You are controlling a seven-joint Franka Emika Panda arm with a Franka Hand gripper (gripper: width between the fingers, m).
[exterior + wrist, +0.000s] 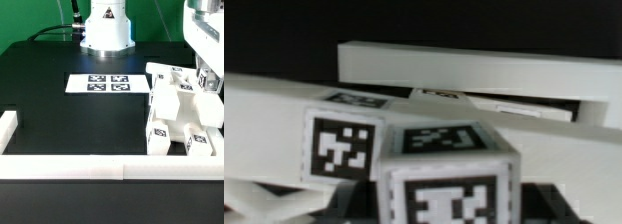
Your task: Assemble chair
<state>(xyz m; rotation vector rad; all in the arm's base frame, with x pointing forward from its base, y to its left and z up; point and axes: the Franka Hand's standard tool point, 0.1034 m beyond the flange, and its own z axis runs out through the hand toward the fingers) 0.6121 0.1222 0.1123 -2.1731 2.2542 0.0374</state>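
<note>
A white robot arm (203,30) comes down at the far right edge of the exterior view, cut off by the frame so that only its lowest section shows. Its gripper (208,80) points downward and hangs at the upper right side of the chair (178,115). The fingers sit against or just beside a white part there. White on white makes it hard to see whether they touch it, clasp it or stand apart from it, but the jaws are partly open, most likely closed on a part.

The chair is a cluster of chunky white parts on the exterior view's right of the black table (60,115), close to the near edge. At least 2 black-and-white tags face the camera low on its near side. To its left, well apart from the gripper, lies the flat marker board (110,83). A white border wall (70,167) runs along the near edge, and the robot base (105,25) stands at the far side.

The wrist view is blurred. It shows 2 tagged blocks (438,170) close to the camera and a long white bar (473,68) beyond them.
</note>
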